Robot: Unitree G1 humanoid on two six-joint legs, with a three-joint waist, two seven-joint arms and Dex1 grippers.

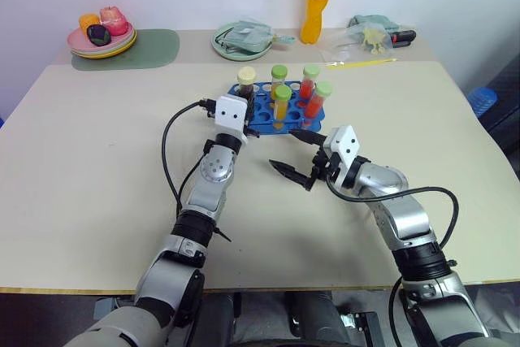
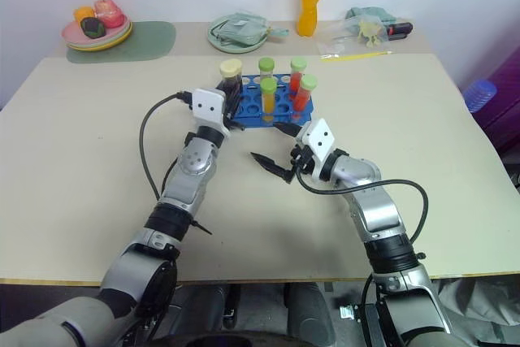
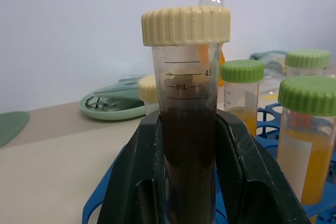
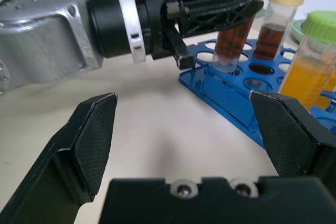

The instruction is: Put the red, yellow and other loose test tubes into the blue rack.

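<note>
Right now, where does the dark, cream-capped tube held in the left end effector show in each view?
Left eye view: dark tube at the blue rack's left end, upper centre.
Right eye view: same spot, left of centre.
Left wrist view: clamped between the left end effector's fingers.
Right wrist view: gripped by the other arm, tip at the rack's edge.
Shared landmark: the blue rack.

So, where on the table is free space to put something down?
Bare tabletop lies wide left of the left arm, and right of the blue rack toward the table's right edge. It is crowded around the rack, where both end effectors work, and along the far edge with plates and bottle.
</note>
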